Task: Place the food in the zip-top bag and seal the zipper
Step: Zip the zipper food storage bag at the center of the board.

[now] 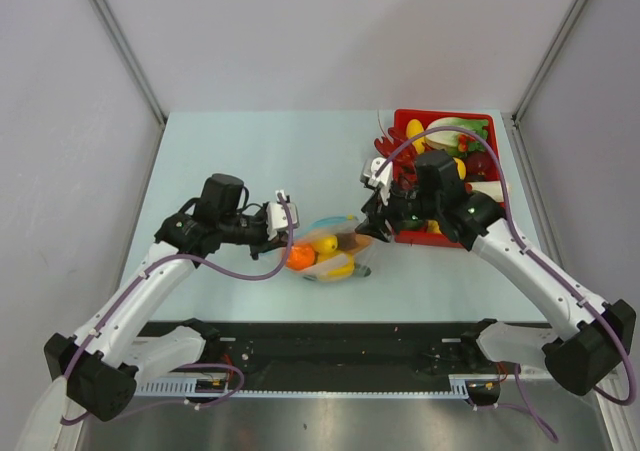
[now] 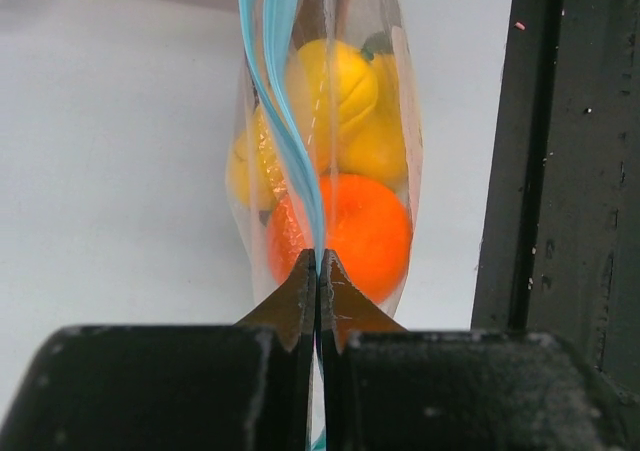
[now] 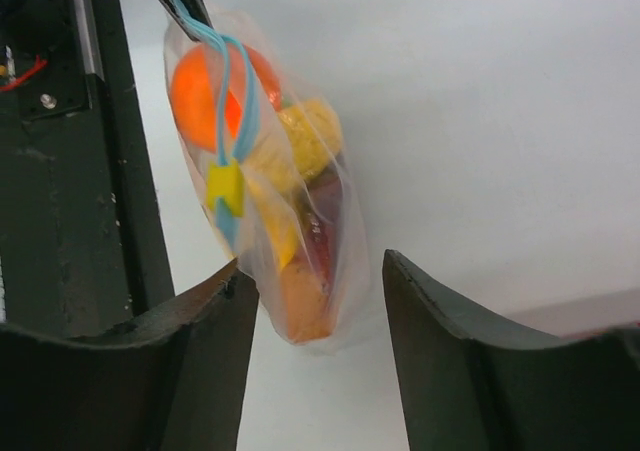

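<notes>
The zip-top bag (image 1: 330,250) hangs between my two grippers, holding food: an orange ball (image 2: 352,227), a yellow pepper (image 2: 338,89) and other pieces. My left gripper (image 2: 318,263) is shut on the light blue zipper (image 2: 287,123) at the bag's end near the orange ball; it also shows in the top view (image 1: 284,239). The zipper's two tracks stand slightly apart farther from the jaws. A yellow slider tab (image 3: 226,185) sits on the zipper (image 3: 222,81). My right gripper (image 3: 312,268) is open, with the bag's (image 3: 300,271) other end between its fingers (image 3: 200,341); I cannot tell whether they touch it.
The red tray (image 1: 440,115) with several more toy fruits and vegetables stands at the back right, just behind my right arm. Grey side walls close off the table's left and right. The black rail of the arm bases runs along the near edge (image 1: 330,336).
</notes>
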You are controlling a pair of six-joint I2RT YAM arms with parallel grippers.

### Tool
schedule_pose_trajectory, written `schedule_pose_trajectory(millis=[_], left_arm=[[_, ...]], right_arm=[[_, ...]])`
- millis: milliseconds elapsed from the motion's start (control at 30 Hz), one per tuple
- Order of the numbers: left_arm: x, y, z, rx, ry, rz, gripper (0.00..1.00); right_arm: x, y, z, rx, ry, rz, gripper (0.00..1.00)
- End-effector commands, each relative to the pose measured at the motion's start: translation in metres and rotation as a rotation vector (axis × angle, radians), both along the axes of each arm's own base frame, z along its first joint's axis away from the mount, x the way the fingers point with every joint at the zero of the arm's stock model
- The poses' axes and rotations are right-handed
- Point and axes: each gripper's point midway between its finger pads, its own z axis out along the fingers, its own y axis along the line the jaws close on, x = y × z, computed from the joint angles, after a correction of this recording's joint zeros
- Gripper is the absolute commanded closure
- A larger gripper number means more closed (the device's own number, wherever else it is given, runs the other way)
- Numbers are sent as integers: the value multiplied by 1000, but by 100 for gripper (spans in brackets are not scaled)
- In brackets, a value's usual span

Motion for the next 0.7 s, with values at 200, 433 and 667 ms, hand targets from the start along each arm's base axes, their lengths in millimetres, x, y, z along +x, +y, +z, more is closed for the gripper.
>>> schedule_pose_trajectory(millis=[200,433,667], left_arm=[[1,-4,5,-31,-3,-18,100],[3,-5,9,-33,-20,-17,100],[33,-42,109,-289,-173,33,56]], right_arm=[[-4,16,34,97,-105,41,67],[-7,20,41,108,-142,59,98],[-14,24,49,121,-183,83,100]])
